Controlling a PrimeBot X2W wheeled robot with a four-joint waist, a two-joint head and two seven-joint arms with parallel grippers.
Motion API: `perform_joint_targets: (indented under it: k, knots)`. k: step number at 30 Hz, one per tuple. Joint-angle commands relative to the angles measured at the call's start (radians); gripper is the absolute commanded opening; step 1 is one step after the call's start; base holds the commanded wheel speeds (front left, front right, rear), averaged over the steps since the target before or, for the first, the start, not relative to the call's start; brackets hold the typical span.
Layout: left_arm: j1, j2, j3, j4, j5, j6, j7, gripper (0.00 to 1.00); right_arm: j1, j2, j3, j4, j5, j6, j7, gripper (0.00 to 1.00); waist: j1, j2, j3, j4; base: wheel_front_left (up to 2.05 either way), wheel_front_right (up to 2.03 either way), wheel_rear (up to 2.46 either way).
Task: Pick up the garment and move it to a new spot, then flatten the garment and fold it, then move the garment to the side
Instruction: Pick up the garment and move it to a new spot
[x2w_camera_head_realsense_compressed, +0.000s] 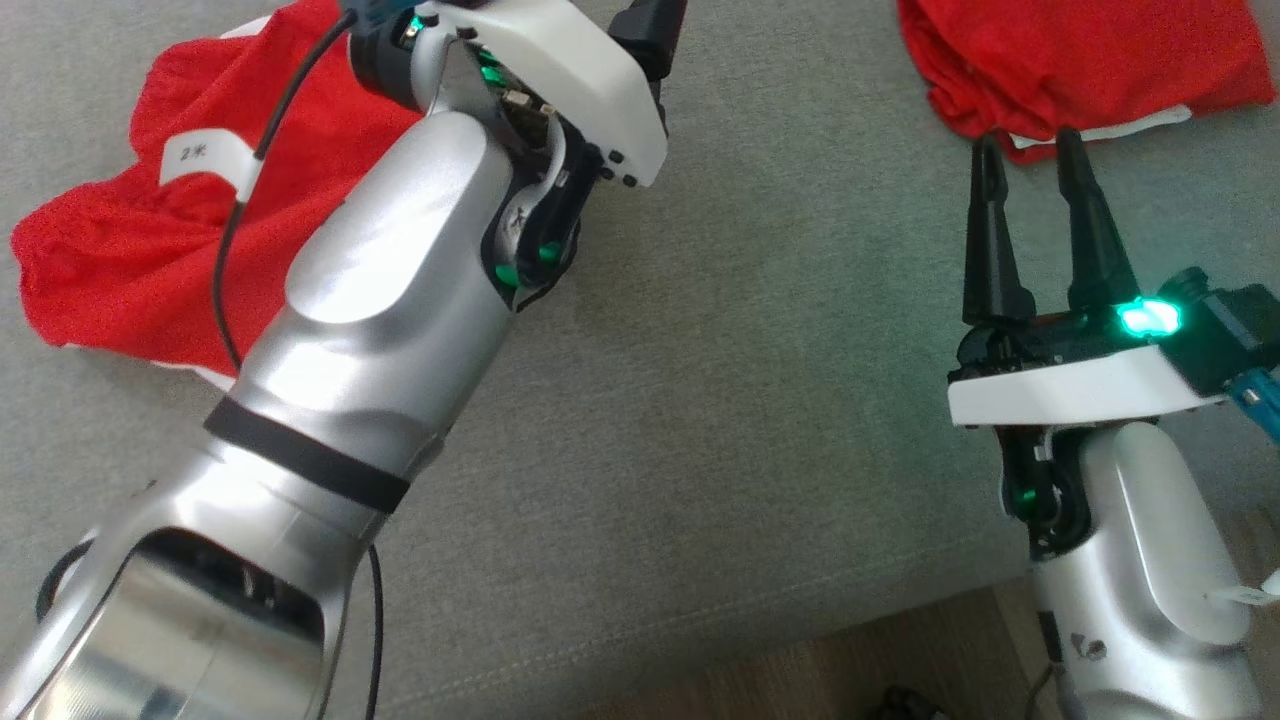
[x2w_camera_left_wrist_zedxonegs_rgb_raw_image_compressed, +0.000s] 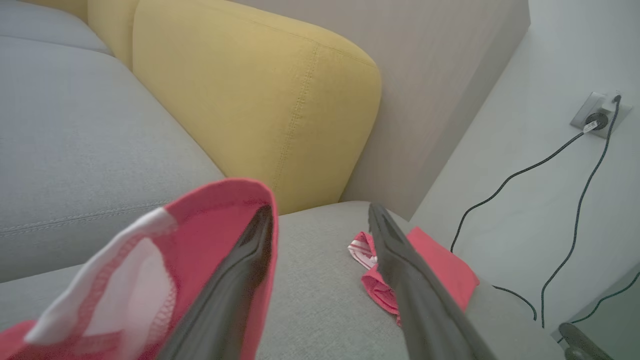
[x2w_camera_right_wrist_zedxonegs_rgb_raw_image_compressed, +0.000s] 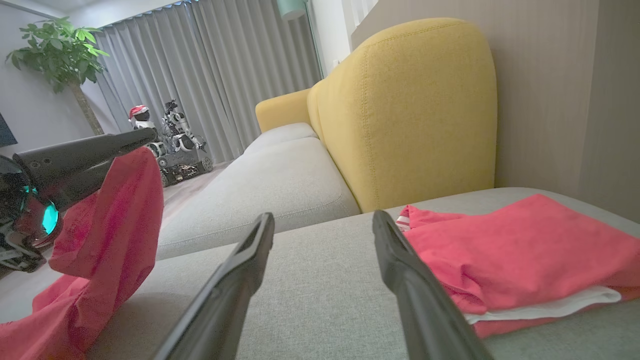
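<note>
- Your left gripper (x2w_camera_left_wrist_zedxonegs_rgb_raw_image_compressed: 320, 212) is released. Its two fingers stand wide apart, with bare seat (x2w_camera_head_realsense_compressed: 760, 380) showing between them and nothing pinched.
- Red cloth of the garment (x2w_camera_head_realsense_compressed: 110, 250) is draped over the outer side of one finger (x2w_camera_left_wrist_zedxonegs_rgb_raw_image_compressed: 240, 285). A white hem (x2w_camera_left_wrist_zedxonegs_rgb_raw_image_compressed: 125, 265) shows beside it in the left wrist view.
- In the right wrist view that finger is raised above the seat's left side, and the cloth hangs from it down to the seat.
- The rest of the garment lies crumpled on the seat's left part.
- Your left arm (x2w_camera_head_realsense_compressed: 380, 290) reaches across above the seat's left part and hides the garment's right edge in the head view.
- Your right gripper (x2w_camera_head_realsense_compressed: 1028, 140) is also released and empty. Its fingers are apart above the seat's right side and point toward the seat's back.
- A folded red stack (x2w_camera_head_realsense_compressed: 1080, 60) with a white layer in it lies at the seat's far right corner, near the yellow backrest (x2w_camera_right_wrist_zedxonegs_rgb_raw_image_compressed: 410, 110) that rises from the seat's rear edge.
- The right fingertips reach the stack's near edge. You cannot tell from these views whether they touch it.
- The garment and the stack lie well apart, at opposite ends of the seat.
</note>
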Motion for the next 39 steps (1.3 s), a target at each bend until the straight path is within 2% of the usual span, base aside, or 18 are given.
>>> perform_joint_targets:
  k: [1, 5, 6, 7, 9, 12, 21, 28, 34, 39]
  knots:
    - [-0.065, 0.020, 0.013, -0.016, -0.011, 0.004, -0.019, 1.00, -0.026, 0.007, 0.019, -0.026, 0.005, 0.007, -0.011, 1.00, 0.0000, 0.0000, 0.000, 0.008, 0.00, 0.00, 0.00]
    - [-0.082, 0.020, -0.021, 0.058, -0.034, -0.010, -0.027, 1.00, -0.020, 0.007, 0.001, -0.013, -0.004, 0.007, -0.016, 1.00, 0.0000, 0.0000, -0.015, 0.052, 0.00, 0.00, 0.00]
    - [-0.083, 0.020, -0.045, 0.091, -0.050, -0.036, -0.006, 1.00, -0.015, 0.007, -0.007, -0.008, -0.016, 0.007, -0.017, 1.00, 0.0000, 0.0000, -0.027, 0.084, 0.00, 0.00, 0.00]
    - [-0.083, 0.020, -0.045, 0.091, -0.050, -0.036, -0.006, 1.00, -0.015, 0.007, -0.007, -0.008, -0.016, 0.007, -0.017, 1.00, 0.0000, 0.0000, -0.027, 0.084, 0.00, 0.00, 0.00]
    - [-0.077, 0.020, -0.093, 0.127, -0.080, -0.077, 0.053, 1.00, -0.009, 0.007, -0.013, -0.001, -0.026, 0.007, -0.016, 1.00, 0.0000, 0.0000, -0.047, 0.127, 0.00, 0.00, 0.00]
    - [-0.060, 0.020, -0.138, 0.121, -0.139, -0.114, 0.123, 1.00, -0.009, 0.007, -0.017, 0.001, -0.031, 0.007, -0.013, 1.00, 0.0000, 0.0000, -0.061, 0.159, 0.00, 0.00, 0.00]
    - [-0.025, 0.023, -0.242, 0.144, -0.182, -0.152, 0.252, 1.00, 0.004, 0.007, -0.035, -0.009, -0.046, 0.007, 0.006, 1.00, 0.0000, 0.0000, -0.102, 0.240, 0.00, 0.00, 0.00]
    - [0.009, 0.063, -0.308, 0.108, -0.201, -0.172, 0.304, 1.00, 0.014, 0.007, -0.041, -0.022, -0.051, 0.007, 0.020, 1.00, 0.0000, 0.0000, -0.124, 0.273, 0.00, 0.00, 0.00]
    - [0.038, 0.137, -0.297, 0.062, -0.215, -0.173, 0.232, 1.00, 0.028, 0.007, -0.051, -0.031, -0.049, 0.007, 0.025, 1.00, 0.0000, 0.0000, -0.157, 0.290, 0.00, 0.00, 0.00]
    - [0.121, 0.231, -0.205, 0.002, -0.241, -0.121, 0.069, 1.00, 0.057, 0.007, -0.068, -0.049, -0.054, 0.007, 0.031, 1.00, 0.0000, 0.0000, -0.182, 0.314, 0.00, 0.00, 0.00]
